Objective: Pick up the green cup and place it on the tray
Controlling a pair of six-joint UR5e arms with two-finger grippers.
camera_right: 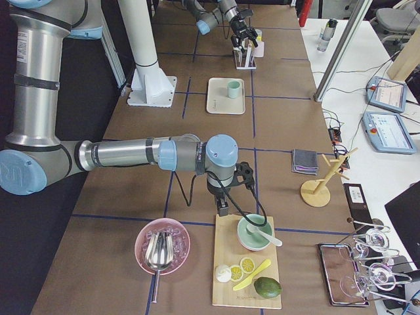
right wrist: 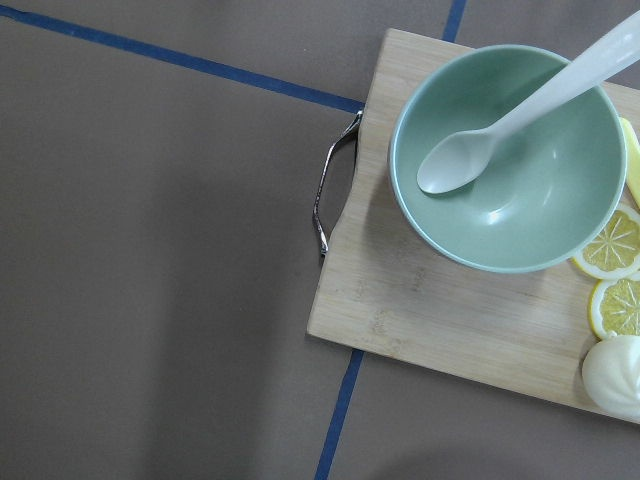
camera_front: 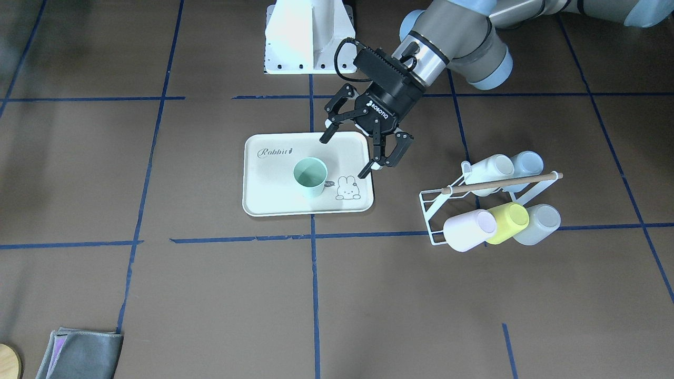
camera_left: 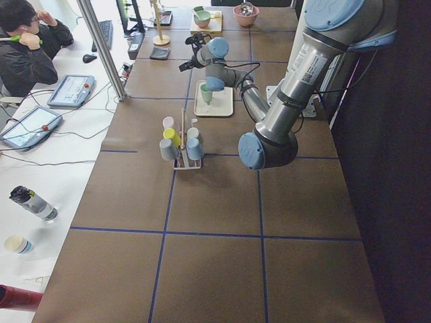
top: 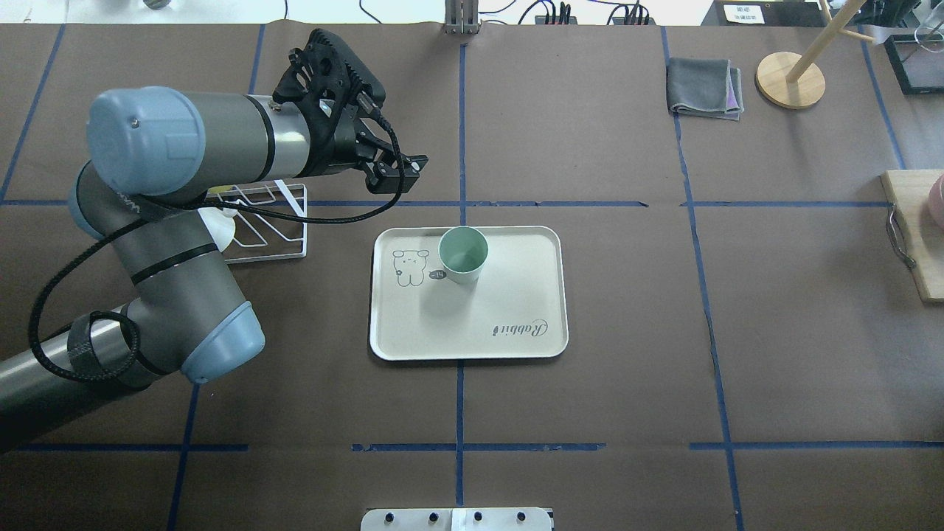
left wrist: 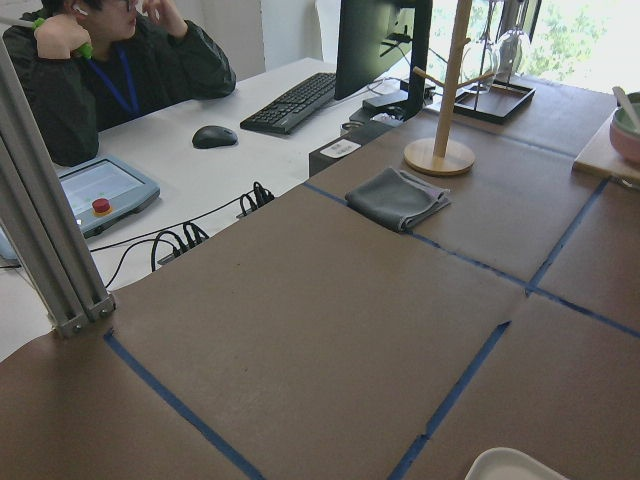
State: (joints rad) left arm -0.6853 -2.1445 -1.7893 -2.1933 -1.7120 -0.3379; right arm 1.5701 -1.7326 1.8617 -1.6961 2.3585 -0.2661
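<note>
Front-facing view, left to right: the tray [camera_front: 263, 197] lies flat on the counter [camera_front: 158, 295]. The green cup [camera_front: 310, 178] stands upright on it near the middle, mouth up, so the job looks done to me.

Just beside the cup hangs the left tool [camera_front: 343, 156]. Its fingers are wide apart and hold nothing. One tip is over the tray's back edge and one is by its right side. That is the risk, I think. The cup is light, so if the arm swings low or sideways, a finger could tip it. A finger could also catch the rim and drag the tray.

Further right stands a rack [camera_front: 500, 182] with more cups, and a careless pull back could knock that too.

The left arm is bent at the elbow, with its wrist tilted down toward the tray. The right tool [camera_right: 223, 205] hangs far off over a cutting board [camera_right: 226, 249]. Its fingers are apart.
</note>
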